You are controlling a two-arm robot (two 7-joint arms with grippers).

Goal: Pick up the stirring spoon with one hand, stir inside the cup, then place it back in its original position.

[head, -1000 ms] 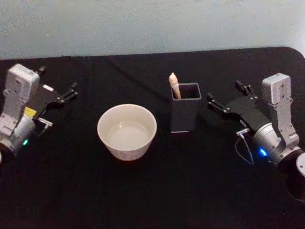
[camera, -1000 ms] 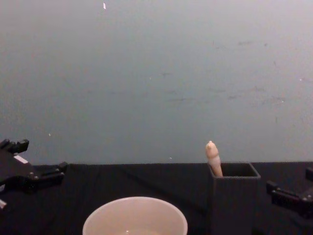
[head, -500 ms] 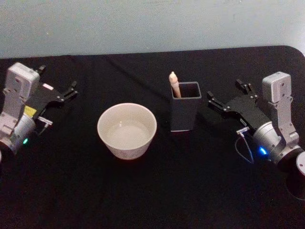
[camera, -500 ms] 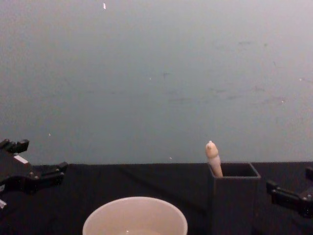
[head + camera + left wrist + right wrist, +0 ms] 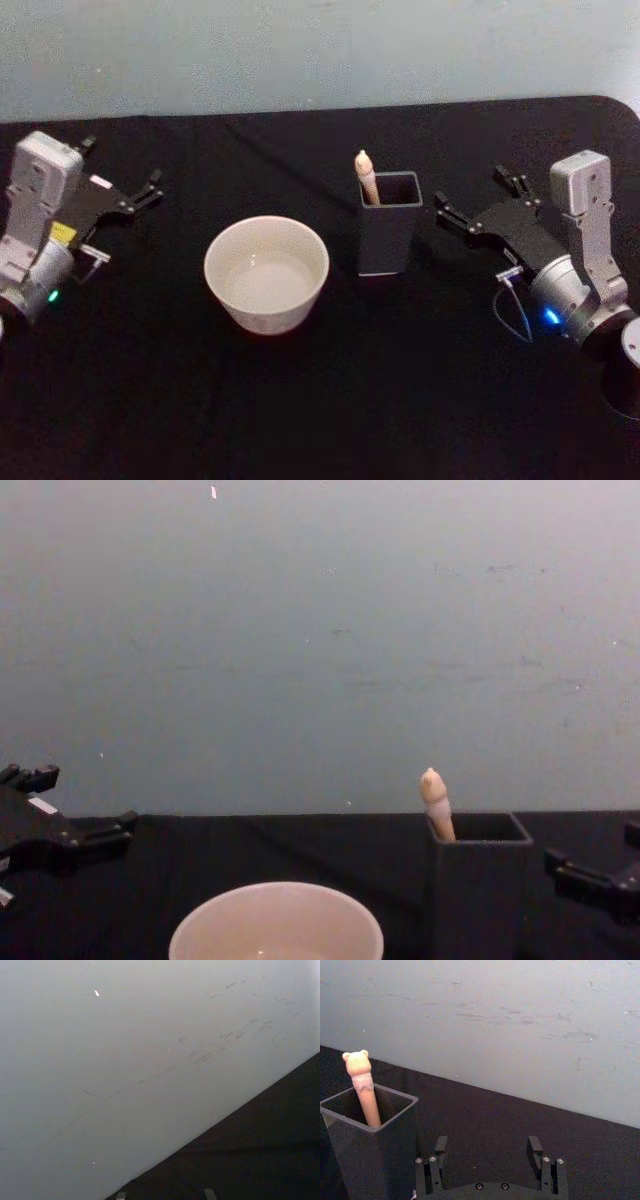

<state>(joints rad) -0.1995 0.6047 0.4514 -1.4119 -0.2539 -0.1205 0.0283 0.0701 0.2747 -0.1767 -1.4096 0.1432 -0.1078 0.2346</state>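
The right gripper (image 5: 487,1147), jaws apart, sits beside the holder (image 5: 367,1140). Its wrist view reveals the stirring spoon (image 5: 362,1087) has a bear-shaped tip. The left gripper (image 5: 120,190) rests jaws apart, left of the cup (image 5: 266,274).

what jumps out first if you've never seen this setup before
The pale cup stands out most, sitting alone against the black table near its middle. Just to its right stands a dark square holder with the stirring spoon upright in it, its beige bear-shaped handle tip poking above the rim. The left gripper and right gripper, both open, flank the scene at the table's two sides, touching nothing.
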